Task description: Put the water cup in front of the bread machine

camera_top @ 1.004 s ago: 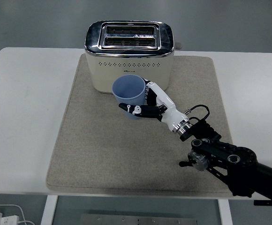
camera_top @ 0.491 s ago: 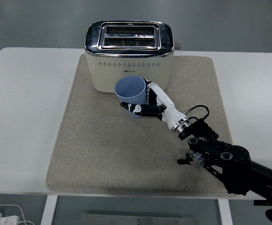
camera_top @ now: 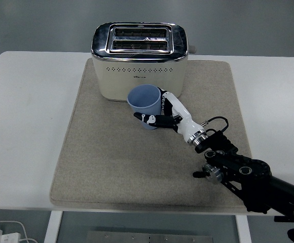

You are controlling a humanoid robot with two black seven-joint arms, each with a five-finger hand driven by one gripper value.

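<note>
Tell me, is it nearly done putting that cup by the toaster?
Nearly. The blue cup is already in front of the toaster, over the grey mat. The right hand grips it. What is left: letting go and pulling away. Whether it rests on the mat is unclear.

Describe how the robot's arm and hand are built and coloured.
Only the right arm shows. It is black, built of chunky rounded joint housings with round silver fittings. A thin black cable loops out near the wrist, where a silver ring sits. The right hand is white with black finger segments and joints.
</note>
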